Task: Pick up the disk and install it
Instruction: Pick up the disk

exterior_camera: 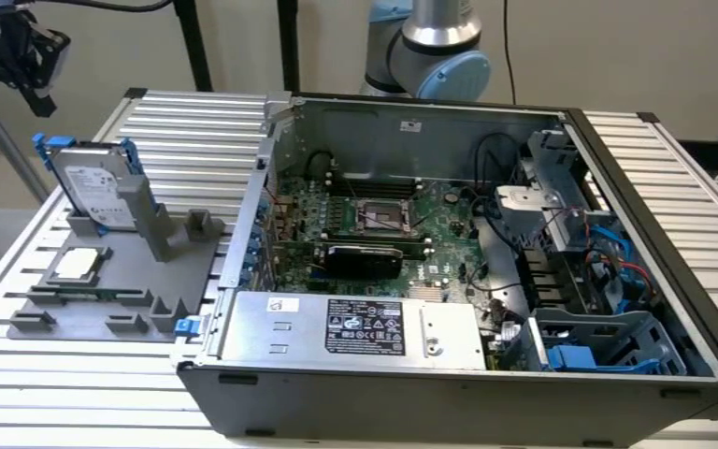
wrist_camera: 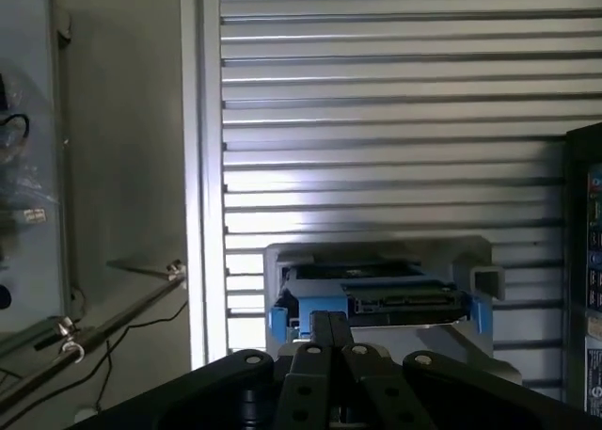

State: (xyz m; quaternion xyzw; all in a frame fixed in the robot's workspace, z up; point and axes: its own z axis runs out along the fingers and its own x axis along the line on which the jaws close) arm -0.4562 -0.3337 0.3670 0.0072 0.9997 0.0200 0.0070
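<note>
The disk [exterior_camera: 91, 192] stands upright on edge in a grey holder [exterior_camera: 147, 224] at the exterior view's left, silver with a white label and a blue frame. My gripper [exterior_camera: 25, 56] hangs high above it, toward the upper left corner of that view, apart from it. In the wrist view the disk [wrist_camera: 376, 298] appears edge-on in its grey holder [wrist_camera: 376, 253], its blue frame showing at both ends. My gripper [wrist_camera: 328, 328] points toward it with the two fingers pressed together and nothing between them.
An open computer case [exterior_camera: 459, 234] lies on the slatted metal table [exterior_camera: 184, 112], with a power supply box [exterior_camera: 359, 327] at its front and blue drive bays [exterior_camera: 596, 341] at its right. A small silver chip [exterior_camera: 78, 264] rests on the grey fixture plate [exterior_camera: 97, 313].
</note>
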